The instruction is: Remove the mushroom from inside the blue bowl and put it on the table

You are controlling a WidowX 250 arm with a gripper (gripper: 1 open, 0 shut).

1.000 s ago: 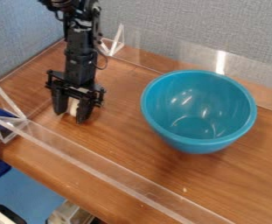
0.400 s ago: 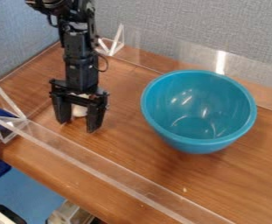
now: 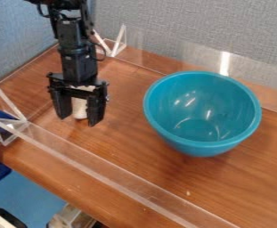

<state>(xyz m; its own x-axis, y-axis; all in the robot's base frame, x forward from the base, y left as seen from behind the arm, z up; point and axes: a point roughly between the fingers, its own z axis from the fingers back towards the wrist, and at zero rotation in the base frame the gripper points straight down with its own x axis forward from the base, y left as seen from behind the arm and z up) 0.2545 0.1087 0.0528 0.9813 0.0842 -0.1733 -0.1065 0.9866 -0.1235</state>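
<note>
Compared with the earlier frames, the gripper (image 3: 78,105) has spread its fingers: they sat close around the mushroom (image 3: 80,108) a second ago and now stand wide apart. The black arm (image 3: 75,44) has shifted towards the left of the view, and the fingertips sit a little higher than just before. The blue bowl (image 3: 202,114) has stayed where it was.

The gripper is open and has let go of the mushroom, which is on the table (image 3: 128,147), outside the bowl and well apart from it, between the spread fingers. Whether it brushes either finger is too small to tell. It shows as a small, pale, cream-coloured lump, partly hidden by the gripper; its cap cannot be made out clearly.

The bowl is round, deep and smooth, in glossy turquoise plastic, with bright glints on its inner wall. The table has a reddish-brown varnished surface with faint wood grain. Low clear plastic walls (image 3: 117,181) edge it, catching streaks of light. White crossed brackets (image 3: 7,126) stand at the left edge and behind the arm. The arm is dark and jointed, with a loop of cable beside it. Behind everything is a grey, finely speckled backdrop (image 3: 212,27).
</note>
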